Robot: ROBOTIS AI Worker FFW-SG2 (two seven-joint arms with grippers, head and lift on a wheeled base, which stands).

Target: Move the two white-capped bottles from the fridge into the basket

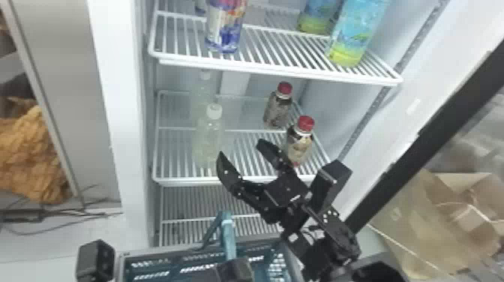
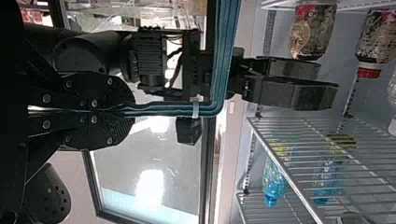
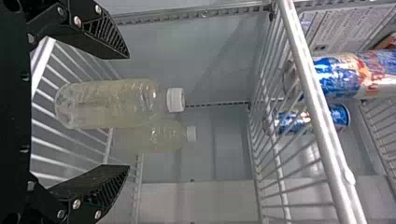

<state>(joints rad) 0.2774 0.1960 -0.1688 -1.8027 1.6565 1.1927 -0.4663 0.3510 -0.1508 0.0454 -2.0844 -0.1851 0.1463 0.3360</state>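
Head view: two clear, white-capped bottles, the front one (image 1: 210, 144) and the rear one (image 1: 203, 88), stand upright on the left of a fridge shelf (image 1: 187, 182); two red-capped bottles (image 1: 299, 146) stand on its right. The right gripper (image 1: 240, 147), jaws wide apart and grasping nothing, is near the front bottle. The left gripper (image 1: 234, 270) has its jaws closed on the handle (image 1: 228, 236) of the basket (image 1: 180, 248), below the shelf.

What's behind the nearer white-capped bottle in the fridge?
A second white-capped bottle, its cap and shoulders visible. In the head view, the nearer bottle covers most of its lower body.
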